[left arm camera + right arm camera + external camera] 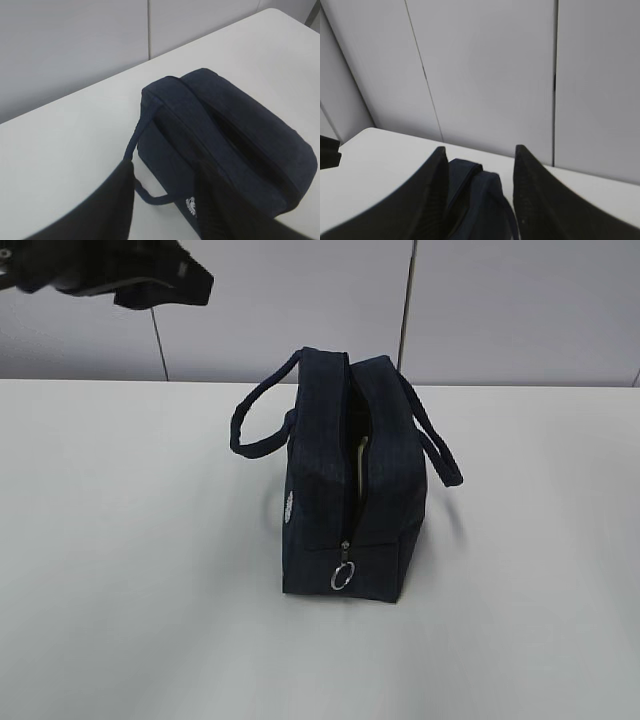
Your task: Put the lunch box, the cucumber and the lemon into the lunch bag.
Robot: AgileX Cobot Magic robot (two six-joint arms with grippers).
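Note:
The navy lunch bag [325, 500] stands mid-table with its zipper open along the top. A pale edge [361, 462] shows inside the opening; I cannot tell what it is. The lunch box, the cucumber and the lemon are hidden or out of view. My left gripper [195, 285] hangs high at the back left, open and empty; in the left wrist view the left gripper [165, 165] is above the lunch bag [225, 135] and its left handle. My right gripper [481, 147] is open and empty, well above the lunch bag [480, 200]. It does not show in the exterior view.
The metal ring pull [342, 577] hangs at the bag's near end. Two loop handles [252, 425] droop to either side. A white round logo [289, 507] marks the left face. White table [130, 570] surrounds the bag; a grey panelled wall stands behind.

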